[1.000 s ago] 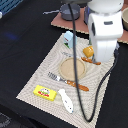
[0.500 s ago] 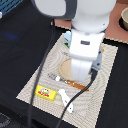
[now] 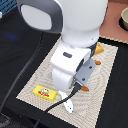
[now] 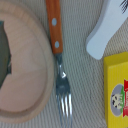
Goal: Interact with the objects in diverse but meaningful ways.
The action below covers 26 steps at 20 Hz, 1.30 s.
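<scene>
The arm's white body fills the exterior view and hides the gripper and the plate. On the woven mat lies the yellow packet with red marks, and the tip of the white elongated piece shows below the arm. In the wrist view the orange-handled fork lies along the rim of the tan plate. The white piece and the yellow packet lie beside the fork. A finger shows at the left edge of the wrist view. An orange bit peeks out behind the arm.
The beige woven mat rests on a black table. A bowl stands at the far edge on the exterior view's right. A black cable hangs from the arm across the mat.
The arm has swung toward the camera and lower over the mat, now covering the plate, the cutlery and most of the scene.
</scene>
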### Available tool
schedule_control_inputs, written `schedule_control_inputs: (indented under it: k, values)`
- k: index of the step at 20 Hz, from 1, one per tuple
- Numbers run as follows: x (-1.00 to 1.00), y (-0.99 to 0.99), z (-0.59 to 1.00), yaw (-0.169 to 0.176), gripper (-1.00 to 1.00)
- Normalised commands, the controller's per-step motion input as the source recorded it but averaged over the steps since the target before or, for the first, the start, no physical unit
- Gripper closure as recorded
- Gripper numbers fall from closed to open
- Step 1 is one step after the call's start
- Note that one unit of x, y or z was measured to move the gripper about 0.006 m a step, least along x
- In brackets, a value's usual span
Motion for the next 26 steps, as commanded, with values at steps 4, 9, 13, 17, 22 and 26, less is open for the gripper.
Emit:
schedule_control_inputs:
  k: [4,9,13,17,22,26]
  values:
    - [0.29,-0.39,-0.17,-0.050,-1.00]
    - [0.17,-0.39,-0.23,-0.055,-1.00]
    - [0.10,-0.41,-0.27,-0.065,-1.00]
    - [0.05,-0.41,-0.26,-0.071,-1.00]
    - [0.13,-0.29,-0.18,-0.071,-1.00]
    - [0.17,-0.23,-0.16,-0.066,-1.00]
